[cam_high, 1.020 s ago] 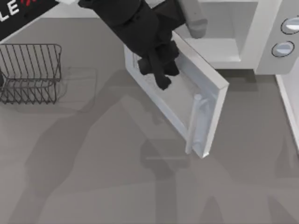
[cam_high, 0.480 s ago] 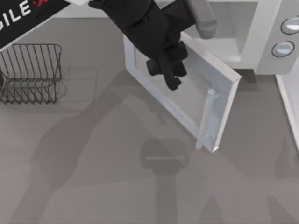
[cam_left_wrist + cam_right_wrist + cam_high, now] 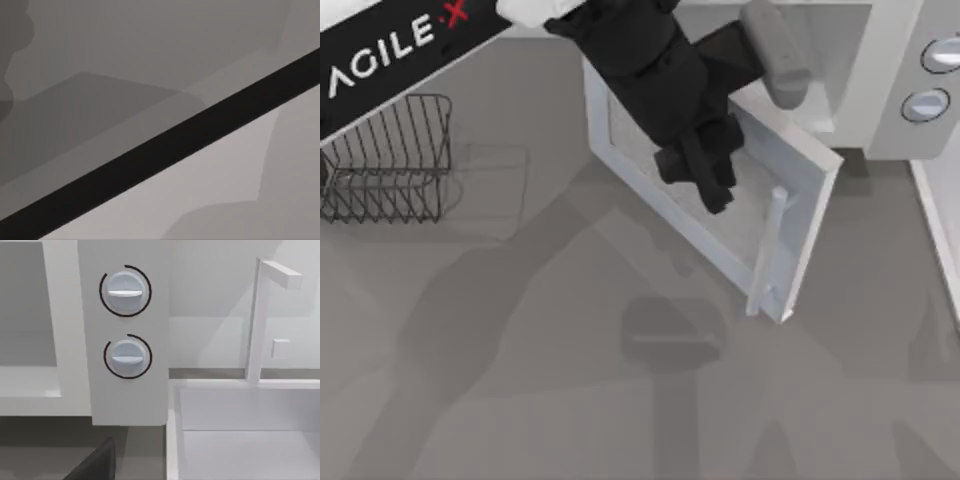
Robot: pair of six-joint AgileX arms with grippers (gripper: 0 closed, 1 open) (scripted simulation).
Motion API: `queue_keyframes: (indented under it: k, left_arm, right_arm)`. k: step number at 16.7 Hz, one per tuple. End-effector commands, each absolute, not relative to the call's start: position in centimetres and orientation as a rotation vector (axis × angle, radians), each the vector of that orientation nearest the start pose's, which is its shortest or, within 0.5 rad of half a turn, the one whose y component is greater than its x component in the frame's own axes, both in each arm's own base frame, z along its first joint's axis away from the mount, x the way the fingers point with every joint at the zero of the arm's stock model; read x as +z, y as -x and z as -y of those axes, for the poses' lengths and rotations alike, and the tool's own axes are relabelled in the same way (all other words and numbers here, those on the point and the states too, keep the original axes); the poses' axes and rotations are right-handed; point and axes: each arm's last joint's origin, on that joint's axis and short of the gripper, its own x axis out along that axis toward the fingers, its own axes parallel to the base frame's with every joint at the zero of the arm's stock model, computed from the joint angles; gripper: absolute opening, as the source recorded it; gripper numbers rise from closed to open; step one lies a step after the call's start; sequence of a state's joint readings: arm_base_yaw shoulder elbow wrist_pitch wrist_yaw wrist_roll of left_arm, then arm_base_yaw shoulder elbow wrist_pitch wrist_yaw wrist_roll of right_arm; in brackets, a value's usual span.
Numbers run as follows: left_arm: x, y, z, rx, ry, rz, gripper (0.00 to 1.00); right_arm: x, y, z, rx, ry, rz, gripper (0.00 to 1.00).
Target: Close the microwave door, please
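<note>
A: What is the largest item in the top view?
B: The table [image 3: 520, 380], a grey surface across the frame, crossed by broad soft shadows.

A: And next?
B: The microwave [image 3: 880, 90], white, at the upper right of the frame. Two knobs [image 3: 926, 104] sit on its right panel; the right wrist view shows them one above the other [image 3: 125, 294], with a white sink [image 3: 240, 440] just beside the microwave's panel.

A: Where is the door?
B: The door [image 3: 650, 180] stands ajar in the upper middle of the frame, running aslant from the microwave's left side down toward the centre right. Its free edge, well apart from the microwave's front, carries the handle [image 3: 767, 255], a pale bar lying along that edge.

A: Which arm is at the door?
B: The left arm [image 3: 400, 45], entering from the upper left. Its black left gripper [image 3: 718, 190] lies over the door's grey window, near the handle but apart from it.

A: Are its fingers open or closed?
B: That cannot be told; they merge into one dark shape from above.

A: What does the left wrist view give?
B: Flat grey planes crossed by a black diagonal band; nothing identifiable.

A: The smallest item?
B: A wire rack [image 3: 385, 155] at the left edge of the table.
</note>
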State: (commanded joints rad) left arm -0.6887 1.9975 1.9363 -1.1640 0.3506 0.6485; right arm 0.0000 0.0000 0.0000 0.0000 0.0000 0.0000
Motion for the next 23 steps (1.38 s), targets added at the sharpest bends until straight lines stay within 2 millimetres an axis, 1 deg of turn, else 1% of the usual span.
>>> queue_keyframes:
  k: [3,7,9,12,14,16,19,23]
  left_arm:
    - [30.8,-32.1,27.0,-1.261,-0.716,-0.864,0.00]
    - [30.8,-32.1,27.0,-1.263,-0.717,-0.864,0.00]
    - [30.5,-31.8,27.3,-1.277,-0.718,-0.881,0.00]
    - [29.2,-31.4,28.3,-1.311,-0.720,-0.948,0.00]
    - [28.6,-31.4,28.9,-1.315,-0.719,-0.974,0.00]
    - [29.1,-31.5,29.2,-1.301,-0.719,-0.952,0.00]
    - [30.7,-32.0,29.0,-1.265,-0.717,-0.868,0.00]
    - [30.7,-32.0,29.0,-1.266,-0.717,-0.869,0.00]
  right_arm:
    - [16.0,-10.6,0.1,0.000,0.000,0.000,1.00]
    - [16.0,-10.6,0.1,0.000,0.000,0.000,1.00]
    - [16.0,-10.6,0.1,0.000,0.000,0.000,1.00]
    - [16.0,-10.6,0.1,0.000,0.000,0.000,1.00]
    - [16.0,-10.6,0.1,0.000,0.000,0.000,1.00]
    - [16.0,-10.6,0.1,0.000,0.000,0.000,1.00]
    - [16.0,-10.6,0.1,0.000,0.000,0.000,1.00]
    - [16.0,-10.6,0.1,0.000,0.000,0.000,1.00]
